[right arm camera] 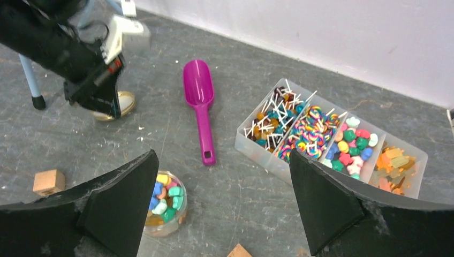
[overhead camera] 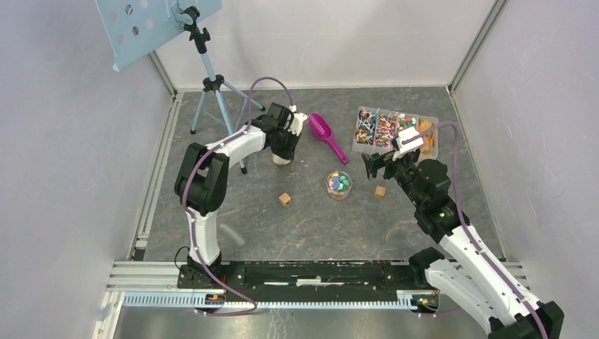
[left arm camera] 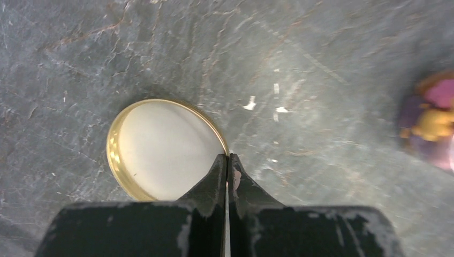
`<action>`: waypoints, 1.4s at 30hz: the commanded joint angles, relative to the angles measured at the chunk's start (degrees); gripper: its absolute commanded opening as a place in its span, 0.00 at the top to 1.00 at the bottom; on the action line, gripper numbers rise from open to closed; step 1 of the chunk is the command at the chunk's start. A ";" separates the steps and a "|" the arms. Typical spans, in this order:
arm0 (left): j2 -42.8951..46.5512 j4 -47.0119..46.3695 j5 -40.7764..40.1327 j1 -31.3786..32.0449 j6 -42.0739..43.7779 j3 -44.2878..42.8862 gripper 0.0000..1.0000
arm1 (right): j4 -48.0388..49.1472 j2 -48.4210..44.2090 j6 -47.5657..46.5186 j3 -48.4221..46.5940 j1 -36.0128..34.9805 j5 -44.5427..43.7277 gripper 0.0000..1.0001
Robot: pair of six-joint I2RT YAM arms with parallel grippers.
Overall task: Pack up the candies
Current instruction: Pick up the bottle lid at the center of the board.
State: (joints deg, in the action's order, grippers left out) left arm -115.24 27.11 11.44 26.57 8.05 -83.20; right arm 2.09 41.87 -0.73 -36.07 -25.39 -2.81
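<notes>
Multicoloured candies (right arm camera: 166, 195) fill a small clear jar (overhead camera: 339, 184) at the middle of the table. More candies (right arm camera: 350, 143) lie in a clear divided box (overhead camera: 395, 131) at the back right. A round gold lid (left arm camera: 160, 147) is held tilted just over the table behind and to the left of the jar. My left gripper (left arm camera: 227, 156) points down at it, shut on the lid's right rim (overhead camera: 282, 161). My right gripper (right arm camera: 222, 155) hovers open and holds nothing, above the table between the jar and the box (right arm camera: 257, 150).
A magenta scoop (overhead camera: 327, 134) lies between the lid and the box. Two wooden cubes (overhead camera: 285, 199) (overhead camera: 380, 191) sit left and right of the jar. A tripod (overhead camera: 212, 85) with a perforated plate stands at the back left. Walls enclose the table.
</notes>
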 commanded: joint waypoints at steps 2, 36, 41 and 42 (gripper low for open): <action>9.10 -0.58 10.05 -0.79 -7.50 -0.68 0.98 | 9.69 -2.17 0.45 5.31 -0.14 4.73 0.02; 16.27 -105.34 49.03 1.79 -105.57 24.84 0.98 | 90.42 23.14 1.17 23.47 -0.33 33.04 0.02; 16.54 -104.01 49.18 2.86 -104.63 24.84 0.98 | 89.41 24.26 1.22 21.55 -0.35 33.26 0.02; 16.53 -103.41 49.29 3.19 -104.25 24.92 0.98 | 89.32 24.46 1.17 21.15 -0.36 33.22 0.02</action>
State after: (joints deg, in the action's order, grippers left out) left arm -98.83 -73.32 59.29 28.77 -94.61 -58.43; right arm 83.61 65.65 1.50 -11.70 -25.50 30.79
